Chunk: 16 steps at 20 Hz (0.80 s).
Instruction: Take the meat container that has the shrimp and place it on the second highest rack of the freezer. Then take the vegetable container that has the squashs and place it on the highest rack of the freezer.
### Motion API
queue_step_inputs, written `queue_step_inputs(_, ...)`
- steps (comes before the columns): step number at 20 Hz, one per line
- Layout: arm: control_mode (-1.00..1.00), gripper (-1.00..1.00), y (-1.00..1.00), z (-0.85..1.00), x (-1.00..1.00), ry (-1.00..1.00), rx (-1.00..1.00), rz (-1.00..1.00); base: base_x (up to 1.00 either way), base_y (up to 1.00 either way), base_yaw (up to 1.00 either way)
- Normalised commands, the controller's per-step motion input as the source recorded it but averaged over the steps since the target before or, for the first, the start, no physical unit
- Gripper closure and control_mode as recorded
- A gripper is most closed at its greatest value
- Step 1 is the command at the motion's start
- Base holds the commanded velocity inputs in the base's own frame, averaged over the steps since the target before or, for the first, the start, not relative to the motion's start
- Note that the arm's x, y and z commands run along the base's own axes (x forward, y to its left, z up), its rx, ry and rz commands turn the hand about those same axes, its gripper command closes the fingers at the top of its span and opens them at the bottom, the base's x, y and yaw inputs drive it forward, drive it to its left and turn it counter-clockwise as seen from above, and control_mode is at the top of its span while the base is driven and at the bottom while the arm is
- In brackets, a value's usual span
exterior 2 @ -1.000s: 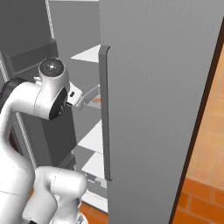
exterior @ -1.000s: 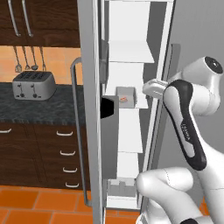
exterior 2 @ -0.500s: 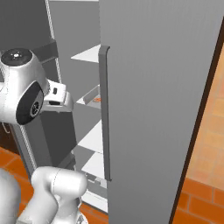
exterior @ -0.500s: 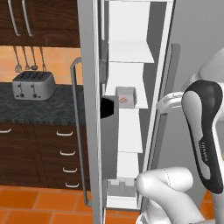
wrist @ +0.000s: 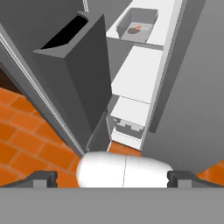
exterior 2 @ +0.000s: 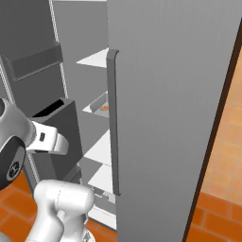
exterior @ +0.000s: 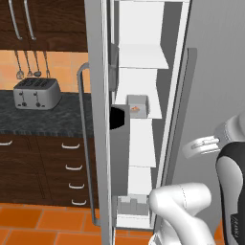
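In the left base view the freezer [exterior: 143, 119] stands open, its white racks stacked one above another, and the meat container [exterior: 137, 105] with an orange shrimp inside sits on the second rack from the top, toward the front edge. The gripper [exterior: 203, 145] is outside the freezer, lower than that rack and to its right, in front of the grey door panel; whether its fingers are parted cannot be told here. A toaster [exterior: 37, 93] stands on the dark counter [exterior: 48, 119] left of the freezer. In the right base view the meat container [exterior 2: 101, 107] lies on the same rack, behind the door handle [exterior 2: 113, 123], well apart from the gripper [exterior 2: 52, 141]. In the hand view the meat container [wrist: 138, 26] sits at the top, on the rack beside the dark door bin [wrist: 81, 57], and the two finger tips [wrist: 43, 178] stand wide apart with nothing between them.
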Motion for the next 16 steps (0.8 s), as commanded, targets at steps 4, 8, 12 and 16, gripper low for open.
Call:
queue_step_inputs(4, -1.00, -1.00, 0.00, 0.00, 0.00, 0.08, 0.03, 0.08, 0.00, 0.00, 0.00)
queue_step_inputs(8, 1.00, -1.00, 0.00, 0.00, 0.00, 0.00, 0.00, 0.01, 0.00, 0.05, 0.02)
queue_step_inputs(12, 1.00, -1.00, 0.00, 0.00, 0.00, 0.00, 0.00, 0.00, -0.24, 0.00, 0.27)
queue_step_inputs(16, 1.00, -1.00, 0.00, 0.00, 0.00, 0.00, 0.00, 0.00, -0.84, 0.01, 0.27)
